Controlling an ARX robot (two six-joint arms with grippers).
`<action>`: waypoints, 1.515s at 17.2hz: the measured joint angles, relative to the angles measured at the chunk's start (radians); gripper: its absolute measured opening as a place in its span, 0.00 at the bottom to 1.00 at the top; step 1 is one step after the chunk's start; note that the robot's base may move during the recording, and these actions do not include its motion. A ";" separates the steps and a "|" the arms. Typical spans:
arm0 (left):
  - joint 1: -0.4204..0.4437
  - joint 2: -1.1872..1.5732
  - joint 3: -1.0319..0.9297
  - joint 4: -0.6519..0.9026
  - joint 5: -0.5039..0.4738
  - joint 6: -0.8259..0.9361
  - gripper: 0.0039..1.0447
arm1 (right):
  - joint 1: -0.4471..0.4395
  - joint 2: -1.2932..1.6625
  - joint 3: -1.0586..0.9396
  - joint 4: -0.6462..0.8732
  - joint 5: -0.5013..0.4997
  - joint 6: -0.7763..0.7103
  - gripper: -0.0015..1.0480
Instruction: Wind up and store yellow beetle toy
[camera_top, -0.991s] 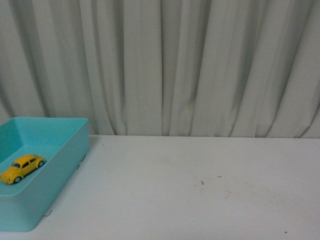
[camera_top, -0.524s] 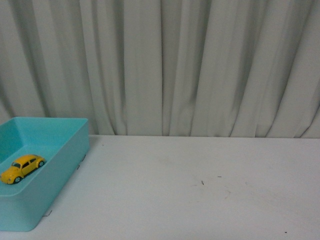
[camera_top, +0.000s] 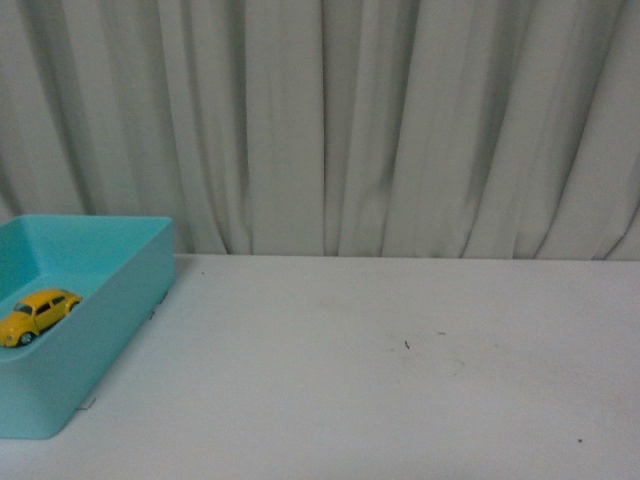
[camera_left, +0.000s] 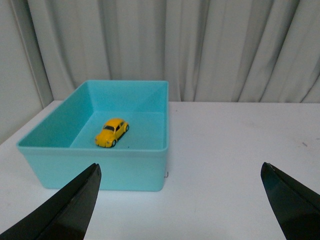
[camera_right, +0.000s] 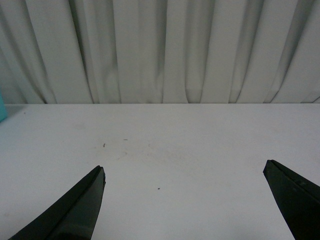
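The yellow beetle toy (camera_top: 37, 314) sits on its wheels inside the turquoise box (camera_top: 110, 315) at the table's left edge. The left wrist view shows the same beetle toy (camera_left: 112, 132) on the floor of the box (camera_left: 100, 167), well beyond my left gripper (camera_left: 181, 172), which is open with nothing between its black fingers (camera_left: 75, 207). My right gripper (camera_right: 185, 172) is open too, over bare white table, with nothing in it. Neither arm shows in the front view.
A white table (camera_top: 400, 370) stretches from the box to the right, with a few small dark specks (camera_top: 406, 345). Pleated white curtains (camera_top: 380, 120) hang behind the table's far edge.
The front view has shifted: the box, the toy and the table's far edge now sit a little higher and further left in the picture. The toy stays in the box.
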 joint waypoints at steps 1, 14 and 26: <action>0.000 0.000 0.000 -0.001 0.001 0.000 0.94 | 0.000 0.000 0.000 -0.001 0.000 0.000 0.94; 0.000 0.000 0.000 -0.003 0.001 0.000 0.94 | 0.000 0.000 0.000 -0.002 0.000 0.000 0.94; 0.000 0.000 0.000 -0.006 0.000 0.000 0.94 | 0.000 0.000 0.000 -0.005 0.001 0.001 0.94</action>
